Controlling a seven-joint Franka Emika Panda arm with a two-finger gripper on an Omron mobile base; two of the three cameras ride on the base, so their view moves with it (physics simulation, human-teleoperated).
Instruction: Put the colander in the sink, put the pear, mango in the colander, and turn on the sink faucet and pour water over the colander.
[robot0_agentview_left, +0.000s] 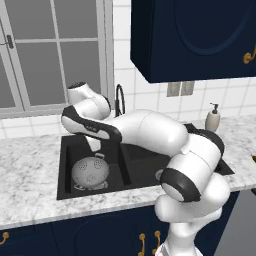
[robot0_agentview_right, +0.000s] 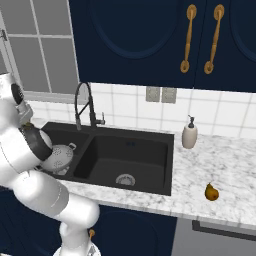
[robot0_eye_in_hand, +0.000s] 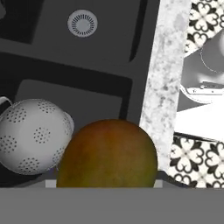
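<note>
Hand view looks down over the black sink (robot0_eye_in_hand: 109, 52) with one mango (robot0_eye_in_hand: 107, 154) pressed up close at the bottom of the picture, orange-brown and green at its lower left. The fruit sits right at the gripper, whose finger tips show on either side of it, so the mango appears grasped, though the contact itself cannot be seen. Just left of the mango lies one colander (robot0_eye_in_hand: 33, 135), dome side up with its holes showing in clusters. One round steel drain (robot0_eye_in_hand: 82, 22) shows in the farther basin.

From the left base camera, the colander (robot0_agentview_left: 90, 172) rests upside down in the left basin of the sink (robot0_agentview_left: 65, 165), and the white arm reaches over that basin above it. One black gooseneck faucet (robot0_agentview_left: 119, 100) rises behind the divider between the two basins. One soap dispenser (robot0_agentview_left: 213, 118) stands on the marble counter (robot0_agentview_left: 30, 165) to the right.

The right base camera shows one pear (robot0_agentview_right: 212, 192) lying on the counter (robot0_agentview_right: 225, 165) well right of the sink (robot0_agentview_right: 150, 145), the faucet (robot0_agentview_right: 85, 107), the dispenser (robot0_agentview_right: 189, 134), the colander (robot0_agentview_right: 59, 156) partly behind the arm, and one drain (robot0_agentview_right: 125, 179) in the right basin.
</note>
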